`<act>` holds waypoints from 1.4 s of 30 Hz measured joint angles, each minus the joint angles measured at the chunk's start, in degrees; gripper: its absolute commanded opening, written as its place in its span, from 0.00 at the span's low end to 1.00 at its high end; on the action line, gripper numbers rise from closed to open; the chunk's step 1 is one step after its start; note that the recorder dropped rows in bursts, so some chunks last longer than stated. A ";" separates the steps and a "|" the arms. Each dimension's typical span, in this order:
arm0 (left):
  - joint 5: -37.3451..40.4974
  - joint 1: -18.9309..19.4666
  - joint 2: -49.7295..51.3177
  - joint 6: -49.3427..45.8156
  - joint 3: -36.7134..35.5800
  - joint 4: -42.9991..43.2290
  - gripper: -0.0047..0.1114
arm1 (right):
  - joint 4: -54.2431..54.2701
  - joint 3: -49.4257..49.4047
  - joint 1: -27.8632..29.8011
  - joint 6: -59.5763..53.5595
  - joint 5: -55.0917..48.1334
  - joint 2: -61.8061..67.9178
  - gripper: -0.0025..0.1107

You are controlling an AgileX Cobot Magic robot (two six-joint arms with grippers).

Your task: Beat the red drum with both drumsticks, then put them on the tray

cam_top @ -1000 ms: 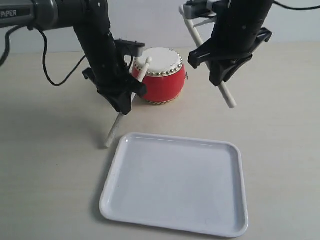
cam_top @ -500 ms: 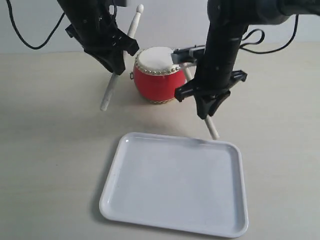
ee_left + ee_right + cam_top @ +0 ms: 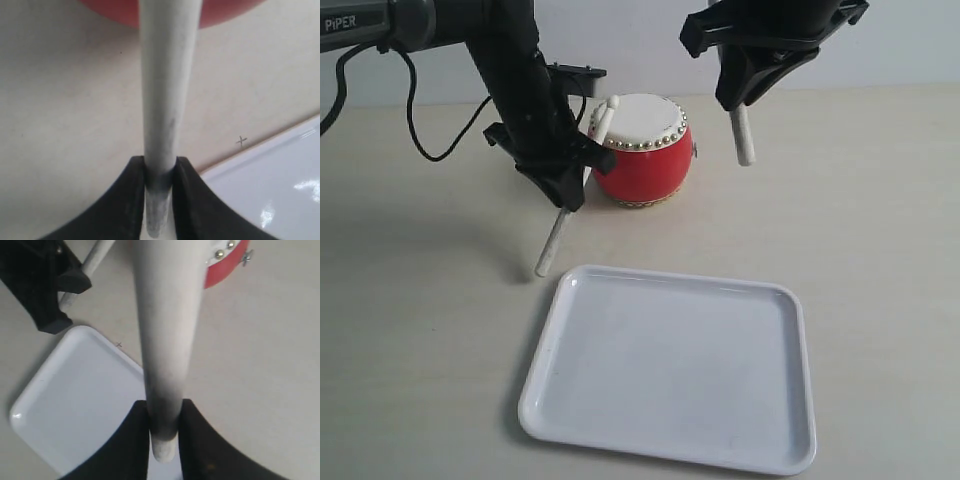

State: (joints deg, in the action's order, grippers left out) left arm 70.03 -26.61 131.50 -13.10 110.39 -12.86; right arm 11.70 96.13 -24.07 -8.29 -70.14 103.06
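Note:
The red drum [image 3: 642, 160] stands on the table behind the tray [image 3: 670, 370]. My left gripper [image 3: 565, 193] is shut on one drumstick [image 3: 551, 247]. That stick slants up to the right, and its round tip rests on the drum's cream skin. In the left wrist view the jaws [image 3: 160, 172] pinch the stick [image 3: 167, 75], with the drum [image 3: 225, 10] beyond. My right gripper [image 3: 744, 95] hangs high, right of the drum, shut on the other drumstick [image 3: 744, 140], whose handle end points down. The right wrist view shows this stick [image 3: 167, 315] clamped over the tray [image 3: 75, 395].
A black cable [image 3: 425, 150] loops over the table at the back left. A small pen cross [image 3: 242, 141] marks the table by the tray's corner. The left arm's black body [image 3: 40, 285] shows in the right wrist view.
The left arm came down from its raised pose and its stick tip now lies on the drum skin. The right arm lifted its stick up and off the drum.

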 measured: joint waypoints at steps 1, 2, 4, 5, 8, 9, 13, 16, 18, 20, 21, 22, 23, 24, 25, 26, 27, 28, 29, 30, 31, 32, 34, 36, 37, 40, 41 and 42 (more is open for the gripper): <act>0.00 0.00 0.13 0.00 -0.25 -0.10 0.04 | 0.99 0.00 0.00 0.00 -0.05 0.19 0.02; 0.00 0.00 0.42 0.00 -0.80 -0.10 0.04 | 2.08 0.00 0.00 -0.11 -0.05 0.28 0.02; 0.26 0.00 0.72 0.00 -1.61 -0.64 0.04 | 3.01 0.00 0.00 -0.49 -0.15 0.28 0.02; 0.22 0.00 0.75 0.00 -1.72 -0.65 0.04 | 3.01 0.00 0.00 -0.79 -0.15 0.28 0.02; 0.00 0.00 0.62 0.00 -1.94 -0.65 0.04 | 2.29 0.00 0.00 -1.62 -0.15 0.42 0.02; 0.00 0.00 0.36 0.00 -1.94 -0.49 0.04 | 2.11 0.00 0.00 -2.05 -0.15 0.73 0.02; 0.00 0.11 -2.54 0.56 -2.55 1.69 0.04 | 0.76 0.09 0.00 -3.66 -0.15 4.21 0.02; 0.00 0.19 -7.20 0.99 -2.55 2.25 0.04 | 0.10 0.09 0.00 -4.53 -0.15 9.58 0.02; 0.00 0.19 -10.93 1.12 -2.55 2.25 0.04 | -0.38 0.09 0.00 -4.75 -0.15 13.27 0.02; 0.00 0.19 -14.39 1.35 -2.55 2.25 0.04 | -0.87 0.09 0.00 -4.84 -0.15 16.76 0.02; 0.00 0.19 -15.62 1.35 -2.55 2.25 0.04 | -1.00 0.09 0.00 -4.87 -0.15 18.48 0.02; 0.10 0.19 -17.07 1.35 -2.55 2.25 0.04 | -1.14 0.09 0.00 -4.99 -0.15 20.06 0.02; 0.10 0.19 -18.37 1.35 -2.55 2.25 0.04 | -1.14 0.25 0.00 -4.99 -0.15 21.40 0.02; 0.10 0.19 -19.49 1.35 -2.55 2.25 0.04 | -1.26 0.56 0.00 -4.99 -0.15 22.66 0.02; 0.10 0.19 -20.30 1.35 -2.55 2.25 0.04 | -1.37 1.20 0.00 -4.99 -0.15 23.67 0.02; 0.10 0.19 -21.19 1.35 -2.55 2.25 0.04 | -1.37 1.93 0.00 -4.99 -0.15 24.27 0.02; 0.10 0.19 -21.93 1.35 -2.55 2.25 0.04 | -1.37 2.70 0.00 -4.99 -0.32 24.74 0.02; 0.10 0.19 -22.39 1.35 -2.55 2.25 0.04 | -1.37 3.52 0.00 -4.99 -0.32 25.01 0.02; 0.21 0.19 -22.84 1.35 -2.55 2.15 0.04 | -1.37 4.12 0.00 -4.99 -0.32 25.22 0.02; 0.21 0.19 -23.08 1.35 -2.55 2.15 0.04 | -1.37 4.79 0.00 -4.99 -0.21 25.35 0.02; 0.21 0.19 -23.10 1.35 -2.55 2.15 0.04 | -1.37 5.29 0.00 -4.99 -0.10 25.36 0.02; 0.21 0.19 -23.10 1.35 -2.55 2.15 0.04 | -1.37 5.43 0.00 -4.99 0.01 25.45 0.02; 0.21 0.19 -23.10 1.35 -2.55 2.15 0.04 | -1.37 5.67 0.00 -4.30 -0.09 25.57 0.02; 0.21 0.19 -23.10 1.35 -2.55 2.15 0.04 | -1.37 5.67 0.00 -3.10 -0.07 25.57 0.02; 0.21 0.19 -23.10 1.35 -2.55 2.15 0.04 | -1.37 5.67 0.00 -2.78 -0.07 25.01 0.02; 0.21 0.19 -22.75 1.35 -2.55 2.15 0.04 | -1.37 5.67 0.00 -2.30 -0.07 21.71 0.02; 0.21 0.19 -22.30 1.35 -2.55 2.15 0.04 | -1.37 5.67 0.00 -2.21 -0.07 19.92 0.02; 0.21 0.19 -21.78 1.35 -2.55 2.15 0.04 | -1.37 5.67 0.00 -2.21 0.03 17.94 0.02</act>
State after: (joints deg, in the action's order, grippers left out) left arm 70.23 -26.42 109.71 -11.75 107.84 -10.71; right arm 10.33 101.80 -24.07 -10.51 -70.11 121.00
